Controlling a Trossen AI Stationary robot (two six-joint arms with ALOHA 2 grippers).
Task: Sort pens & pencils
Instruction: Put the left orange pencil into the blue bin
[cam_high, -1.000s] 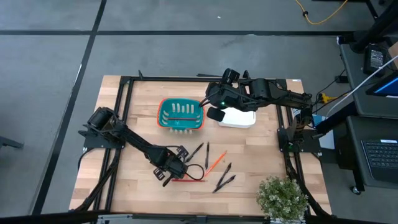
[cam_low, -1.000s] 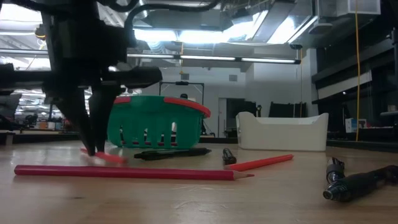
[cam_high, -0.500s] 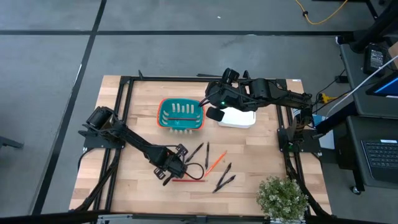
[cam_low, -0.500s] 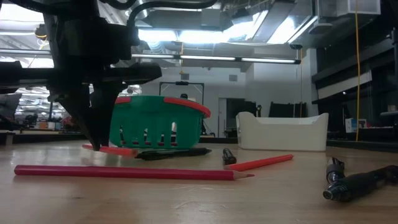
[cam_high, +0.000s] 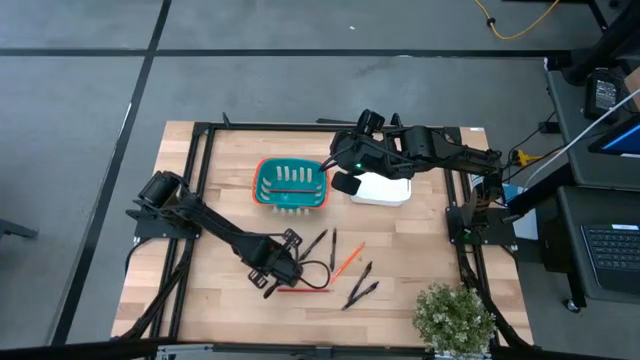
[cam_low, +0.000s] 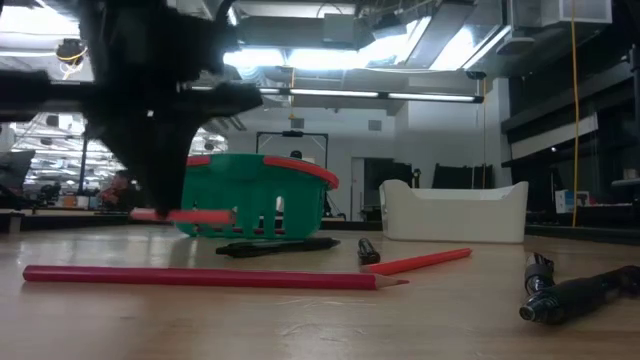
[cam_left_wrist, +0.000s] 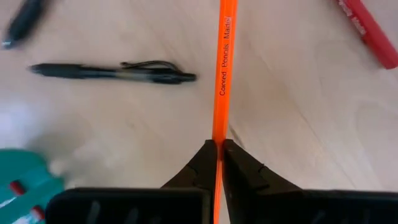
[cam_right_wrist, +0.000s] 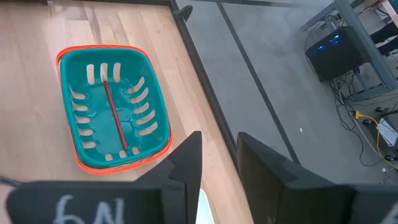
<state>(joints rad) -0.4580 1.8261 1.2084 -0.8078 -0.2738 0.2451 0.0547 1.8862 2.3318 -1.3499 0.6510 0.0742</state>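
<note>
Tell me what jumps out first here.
The left claw, at the table's front centre, is shut on an orange pencil held off the wood. Behind it, the teal basket already holds one red pencil. The right claw hangs open above, empty.

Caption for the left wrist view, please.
Left gripper shut on an orange pencil, above the wooden table beside a black pen.

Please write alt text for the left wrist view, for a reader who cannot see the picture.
The left gripper is shut on an orange pencil that runs straight away from the camera over the wooden table. A black pen lies on the table to one side, a red pencil to the other.
</note>
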